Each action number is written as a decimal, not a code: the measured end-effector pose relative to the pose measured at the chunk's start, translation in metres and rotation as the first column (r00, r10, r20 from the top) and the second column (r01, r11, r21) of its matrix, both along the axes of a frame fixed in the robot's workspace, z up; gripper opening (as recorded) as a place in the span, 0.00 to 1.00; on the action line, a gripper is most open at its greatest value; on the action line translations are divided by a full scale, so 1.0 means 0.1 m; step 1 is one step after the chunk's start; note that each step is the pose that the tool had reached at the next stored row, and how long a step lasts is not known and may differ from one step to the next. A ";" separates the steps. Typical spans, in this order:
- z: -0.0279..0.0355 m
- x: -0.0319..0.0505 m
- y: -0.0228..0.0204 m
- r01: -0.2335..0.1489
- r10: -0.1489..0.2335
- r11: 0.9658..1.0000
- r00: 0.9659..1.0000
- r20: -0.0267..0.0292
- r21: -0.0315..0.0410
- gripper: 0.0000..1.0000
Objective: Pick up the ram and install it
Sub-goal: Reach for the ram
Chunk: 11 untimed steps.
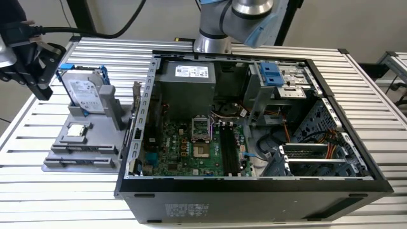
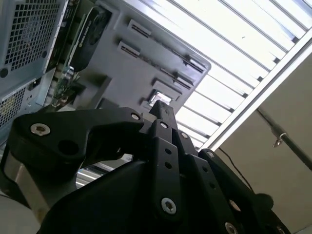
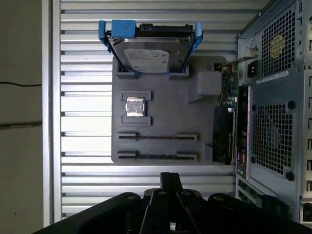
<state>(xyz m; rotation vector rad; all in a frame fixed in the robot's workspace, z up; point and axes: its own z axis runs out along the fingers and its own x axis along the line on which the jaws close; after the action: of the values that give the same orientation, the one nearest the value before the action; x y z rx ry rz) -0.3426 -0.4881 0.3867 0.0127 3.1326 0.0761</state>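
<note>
Currently my hand (image 3: pixel 170 176) hangs above the tabletop (image 3: pixel 83 122), fingers pressed together and pinching nothing. In the exterior view it sits raised, on the exterior view's left of the grey holder (image 3: pixel 165 117).

The ram (image 3: pixel 157 137) stands on edge in a slot of the holder. A like stick (image 3: pixel 157 156) fills the slot just beside it. My hand is well apart from both.

On the same holder, the processor (image 3: pixel 134 107) sits in a square pocket and the drive (image 3: pixel 148 53) stands upright in a blue frame (image 3: pixel 122 28).

The open case (image 1: pixel 254 191) stands just beside the holder, on the exterior view's right, with its board (image 1: pixel 184 143) exposed.
</note>
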 end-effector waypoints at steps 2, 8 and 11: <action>0.001 0.000 0.000 -0.016 0.016 1.000 1.000 0.000 0.000 0.00; 0.003 0.000 0.000 -0.064 0.064 0.998 0.998 0.000 0.000 0.00; 0.005 0.000 0.000 -0.087 0.087 0.996 0.996 0.000 0.000 0.00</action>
<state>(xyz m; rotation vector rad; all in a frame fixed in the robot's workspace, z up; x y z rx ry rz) -0.3427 -0.4880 0.3872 -0.1244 3.1323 0.0765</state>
